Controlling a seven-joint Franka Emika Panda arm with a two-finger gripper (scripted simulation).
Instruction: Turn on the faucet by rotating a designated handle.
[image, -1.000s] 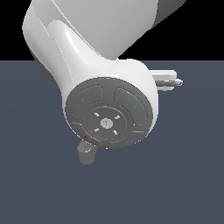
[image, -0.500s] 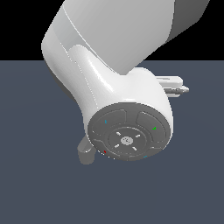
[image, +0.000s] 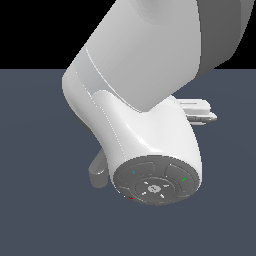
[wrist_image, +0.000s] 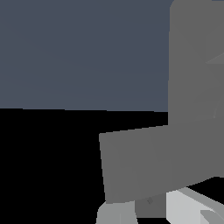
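Observation:
In the exterior view my white arm link with its round grey end cap fills most of the picture. Only a rounded grey piece of the faucet's spout shows beside it, on the exterior view's left. White parts of my gripper stick out past the arm on the exterior view's right; how its jaws stand is hidden. The wrist view is very close to flat matte grey slabs of the faucet, one tall. I cannot pick out the thin handle bar in either view.
A dark blue-grey floor lies under everything, with a black background above it. A pale grey-white piece shows at the edge of the wrist view below the grey slabs.
The arm has swung toward the exterior view's right and lower. Its end cap now sits lower and further right.

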